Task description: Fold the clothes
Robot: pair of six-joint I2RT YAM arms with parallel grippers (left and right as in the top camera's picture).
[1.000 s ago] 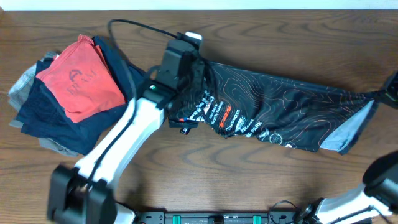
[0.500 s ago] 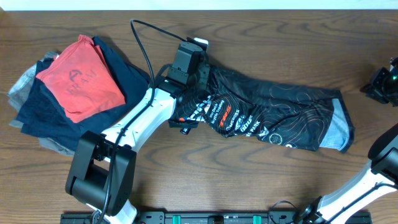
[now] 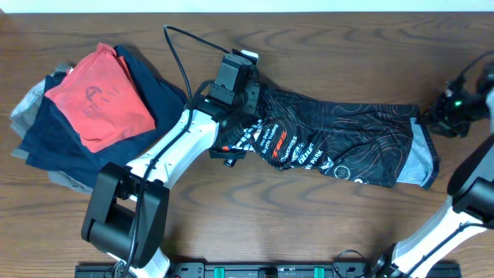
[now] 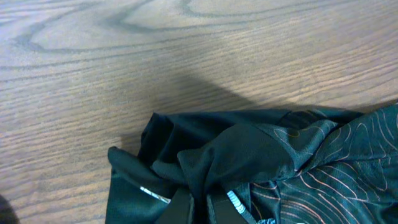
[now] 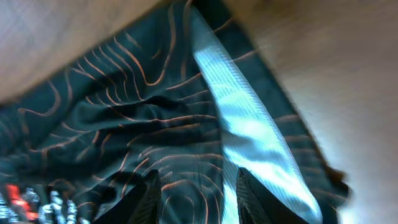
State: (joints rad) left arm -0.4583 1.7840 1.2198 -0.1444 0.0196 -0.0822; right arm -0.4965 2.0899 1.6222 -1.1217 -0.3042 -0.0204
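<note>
The left arm (image 3: 166, 150) angles up and right from its base. The left gripper (image 4: 196, 205) is raised above the table, its fingers pinched close on a bunch of the jersey (image 4: 249, 155). The right arm (image 3: 475, 201) bends inward, and the right gripper (image 5: 198, 180) hovers with its fingers spread apart.

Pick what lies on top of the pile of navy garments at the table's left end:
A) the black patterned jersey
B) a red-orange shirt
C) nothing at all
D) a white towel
B: the red-orange shirt rests on top of the navy garments, while the black jersey lies on the wood further to the right.
</note>
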